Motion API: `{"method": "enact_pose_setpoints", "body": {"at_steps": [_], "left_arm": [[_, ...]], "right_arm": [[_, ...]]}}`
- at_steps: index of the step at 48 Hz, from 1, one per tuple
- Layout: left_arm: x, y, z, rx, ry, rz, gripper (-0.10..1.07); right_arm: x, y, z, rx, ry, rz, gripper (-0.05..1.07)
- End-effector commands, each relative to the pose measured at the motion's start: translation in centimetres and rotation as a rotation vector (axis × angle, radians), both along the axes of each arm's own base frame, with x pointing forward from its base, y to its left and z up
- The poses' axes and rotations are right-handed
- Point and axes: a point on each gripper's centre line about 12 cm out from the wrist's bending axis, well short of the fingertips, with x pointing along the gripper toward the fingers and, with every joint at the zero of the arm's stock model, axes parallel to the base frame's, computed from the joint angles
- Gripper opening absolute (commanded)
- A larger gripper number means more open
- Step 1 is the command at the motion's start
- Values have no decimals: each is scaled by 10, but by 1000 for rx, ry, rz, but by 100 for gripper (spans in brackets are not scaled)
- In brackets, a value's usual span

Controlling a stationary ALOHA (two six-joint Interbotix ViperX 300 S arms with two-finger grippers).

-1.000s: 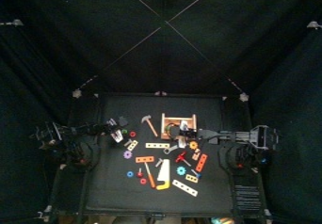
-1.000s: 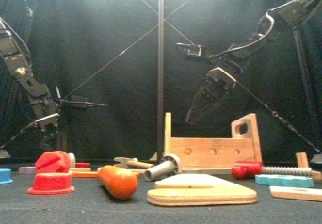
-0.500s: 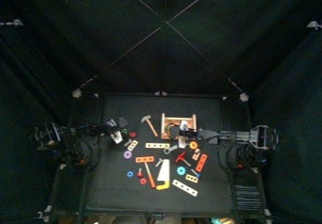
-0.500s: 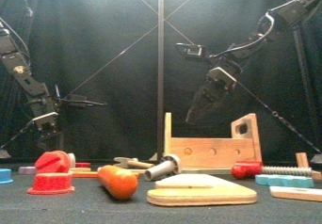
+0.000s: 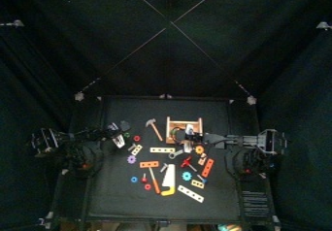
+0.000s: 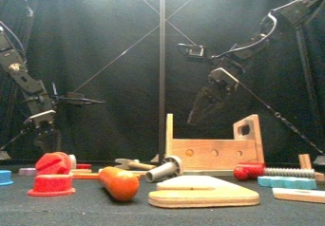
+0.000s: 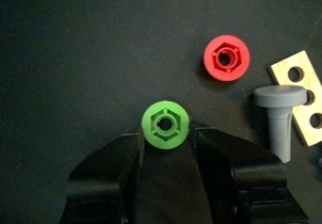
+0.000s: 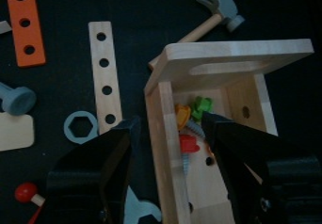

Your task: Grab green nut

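As the left tool [image 7: 164,162] rises slightly, the green nut [image 7: 164,122] lies between its wide-open tips.
Nothing gripped yet; red nut [image 7: 227,56] at one o'clock; closing looks next.

The green nut [image 7: 165,125] and red nut [image 7: 227,56] look like smooth, slightly glossy plastic. The grey bolt [image 7: 281,115] is matt plastic. The box [image 8: 227,105] is pale bare wood. The table [image 7: 75,58] is matt black.
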Motion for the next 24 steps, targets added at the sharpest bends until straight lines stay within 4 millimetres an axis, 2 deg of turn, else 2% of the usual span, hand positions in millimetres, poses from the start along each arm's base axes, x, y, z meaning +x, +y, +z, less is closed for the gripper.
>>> {"method": "enact_pose_setpoints", "body": {"at_steps": [1,9,24], "left_arm": [[2,2,7,15,-27,4,59],[1,1,8,19,-34,5,59],[2,1,9,15,-42,14,59]], "right_arm": [[2,-1,9,-6,-28,0,89],[3,-1,10,-8,-31,1,89],[1,5,28,-18,-78,13,89]]}}
